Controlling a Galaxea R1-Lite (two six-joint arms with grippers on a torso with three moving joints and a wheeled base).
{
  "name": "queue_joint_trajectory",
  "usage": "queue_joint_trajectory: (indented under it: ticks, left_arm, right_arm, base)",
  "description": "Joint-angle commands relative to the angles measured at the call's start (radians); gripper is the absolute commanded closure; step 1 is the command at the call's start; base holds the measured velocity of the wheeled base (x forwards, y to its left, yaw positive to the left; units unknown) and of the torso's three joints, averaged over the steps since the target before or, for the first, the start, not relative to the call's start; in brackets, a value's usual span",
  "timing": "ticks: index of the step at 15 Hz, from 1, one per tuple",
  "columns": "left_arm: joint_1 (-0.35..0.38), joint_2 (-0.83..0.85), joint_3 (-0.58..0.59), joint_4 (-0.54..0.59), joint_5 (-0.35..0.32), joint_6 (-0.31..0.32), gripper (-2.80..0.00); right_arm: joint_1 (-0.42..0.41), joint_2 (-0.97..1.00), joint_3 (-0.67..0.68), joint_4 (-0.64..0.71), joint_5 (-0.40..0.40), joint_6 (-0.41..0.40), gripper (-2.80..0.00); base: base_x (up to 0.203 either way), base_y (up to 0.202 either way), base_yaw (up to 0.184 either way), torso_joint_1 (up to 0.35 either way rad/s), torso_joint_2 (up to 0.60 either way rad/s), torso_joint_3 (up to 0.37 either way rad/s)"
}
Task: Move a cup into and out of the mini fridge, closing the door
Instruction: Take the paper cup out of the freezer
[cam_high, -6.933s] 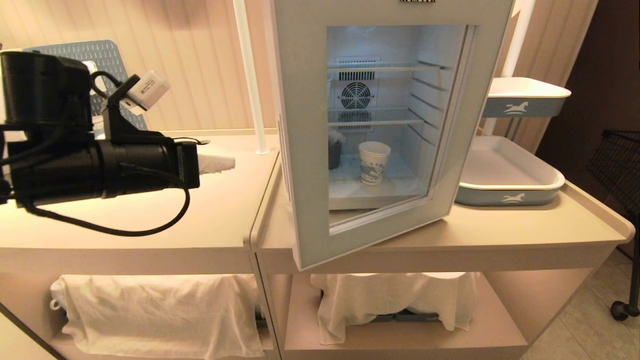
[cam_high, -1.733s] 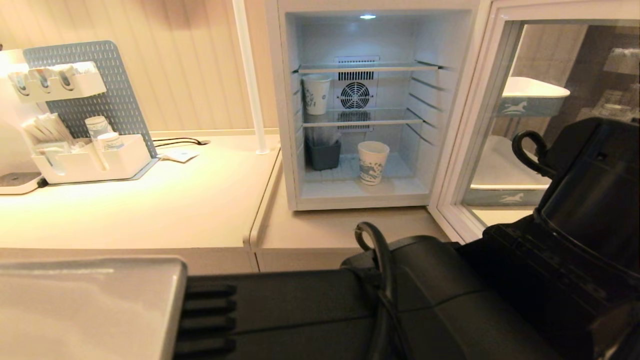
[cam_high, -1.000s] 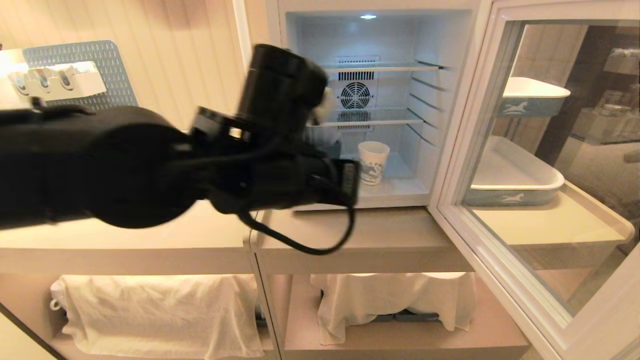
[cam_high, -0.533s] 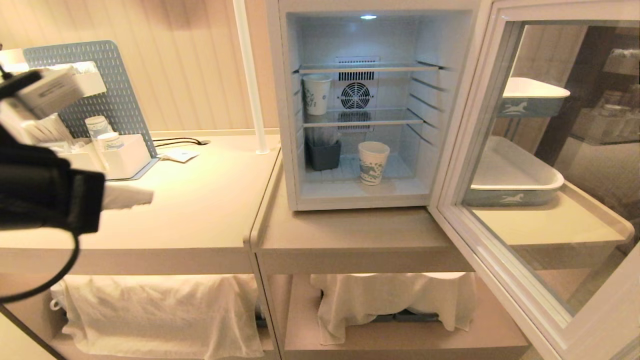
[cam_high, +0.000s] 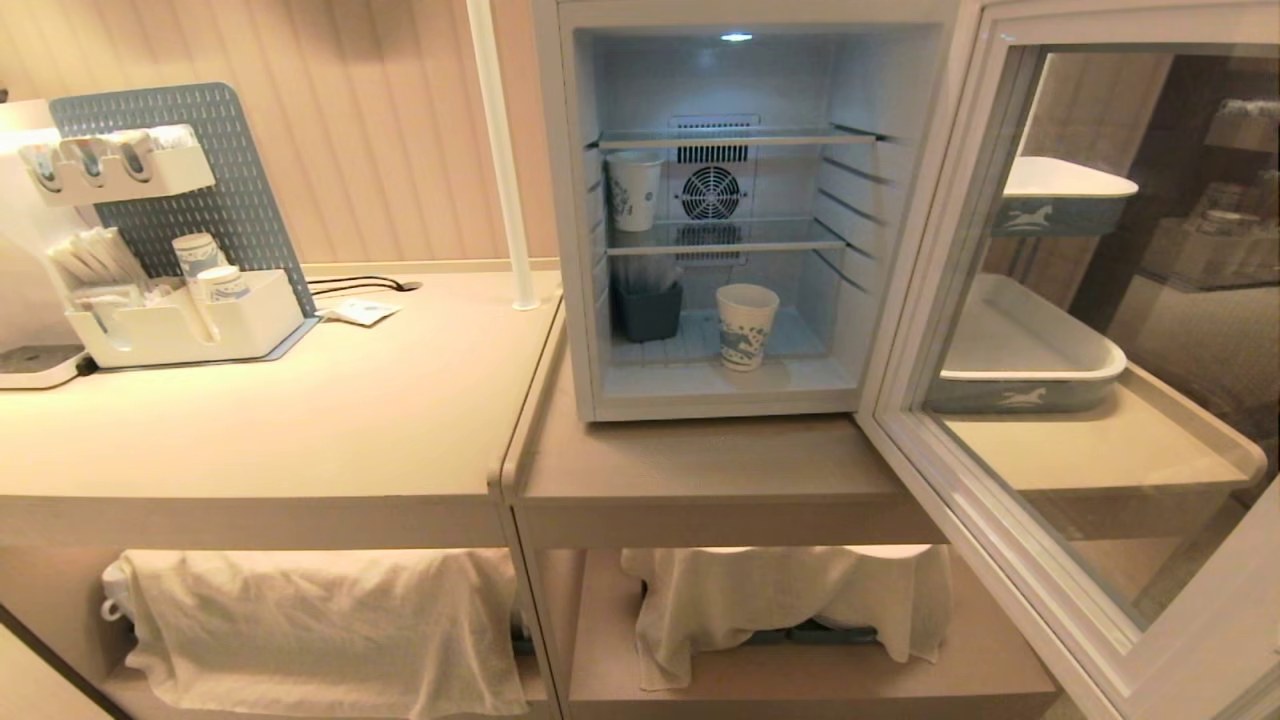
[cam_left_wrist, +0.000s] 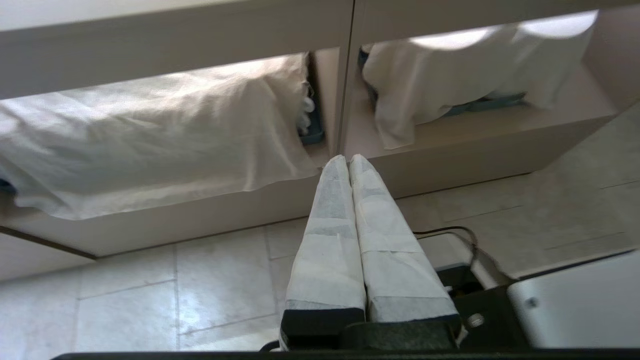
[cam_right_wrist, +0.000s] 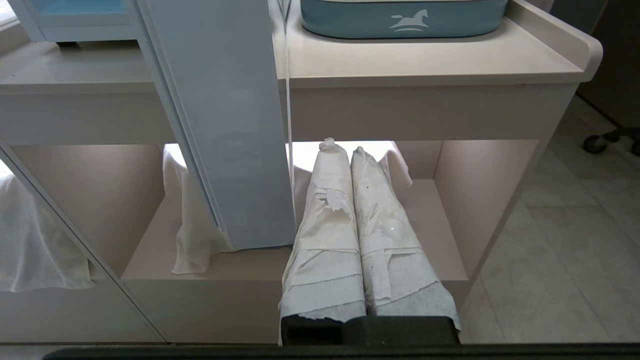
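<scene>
Both cloth-wrapped grippers, left gripper (cam_left_wrist: 349, 161) and right gripper (cam_right_wrist: 340, 147), are closed empty; blue-patterned white paper cup (cam_high: 746, 326) stands centre-frame inside open pale grey mini fridge (cam_high: 575, 250), removal and closing of glass-window door (cam_high: 1010, 480) outstanding.

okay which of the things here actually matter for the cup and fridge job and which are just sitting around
Job:
the cup on the fridge floor
mini fridge
its open door

Lying about:
second paper cup, middle shelf
dark bin
horse-print trays
organizer rack
</scene>
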Motion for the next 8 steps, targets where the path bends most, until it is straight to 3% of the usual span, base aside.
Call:
queue_joint_trajectory:
  ticks: [1, 4, 6, 8]
  left_arm:
    - [0.019, -0.259, 0.175, -0.023, 0.001, 0.047, 0.00]
    - [0.030, -0.392, 0.355, -0.146, 0.021, 0.065, 0.00]
    - [0.031, -0.404, 0.430, -0.250, 0.096, -0.020, 0.00]
    - [0.031, -0.405, 0.482, -0.300, 0.165, -0.035, 0.00]
  right_arm:
    - [0.000, 0.001, 0.000, -0.001, 0.000, 0.000, 0.00]
    - [0.000, 0.001, 0.000, -0.001, 0.000, 0.000, 0.00]
    - [0.001, 0.001, 0.000, -0.001, 0.000, 0.000, 0.00]
    - [0.000, 0.001, 0.000, 0.000, 0.000, 0.000, 0.00]
  base:
    - [0.000, 0.000, 0.000, 0.000, 0.00, 0.000]
    - [0.000, 0.000, 0.000, 0.000, 0.00, 0.000]
    - [0.000, 0.000, 0.000, 0.000, 0.00, 0.000]
    - [0.000, 0.000, 0.000, 0.000, 0.00, 0.000]
